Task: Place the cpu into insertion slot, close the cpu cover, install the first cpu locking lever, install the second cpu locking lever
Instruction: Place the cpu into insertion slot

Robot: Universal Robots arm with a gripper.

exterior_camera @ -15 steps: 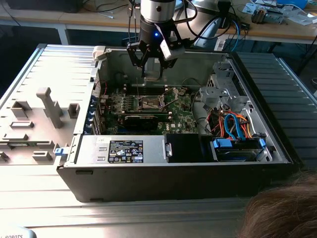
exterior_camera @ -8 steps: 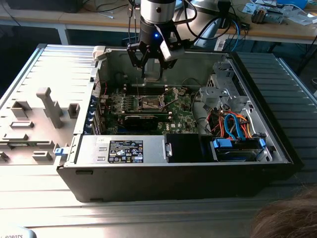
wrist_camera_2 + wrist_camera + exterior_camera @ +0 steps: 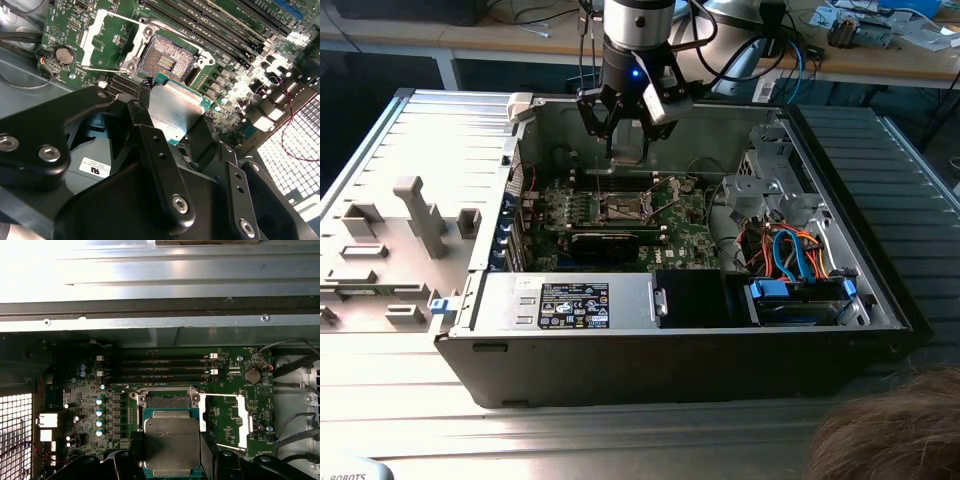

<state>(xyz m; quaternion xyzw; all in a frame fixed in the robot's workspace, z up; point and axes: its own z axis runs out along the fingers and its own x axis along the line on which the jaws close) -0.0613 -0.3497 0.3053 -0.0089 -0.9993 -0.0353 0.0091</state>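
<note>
Exterior view: looking down into an open black metal computer case (image 3: 670, 370) lying on a ribbed grey metal table (image 3: 440, 130), with the black gripper (image 3: 623, 150) lowered inside it over the green circuit board (image 3: 690, 235). Hangs above the small square dark insertion slot with silver metal frame (image 3: 623, 208), well clear of the board. Seen in both wrist views clamped on the small flat square cpu with dull silver-grey metal top (image 3: 175, 112) (image 3: 171, 446), taken by two opposite edges between black fingers (image 3: 150, 145) and held level in the air. Not yet seated: kept above the slot and a little to one side, hiding part of it in the first wrist view. Slot itself uncovered, with its field of fine contacts bare in the second wrist view. Beside it the thin square silver cpu cover with cut-out centre (image 3: 92, 31) (image 3: 241, 420), swung open and away from the slot, toward the round silver coin battery (image 3: 65, 55). Just next to the cover a thin metal wire lever (image 3: 105, 69), not hooked down. On the other side of the slot, long black memory slots (image 3: 157, 370) in parallel rows.
</note>
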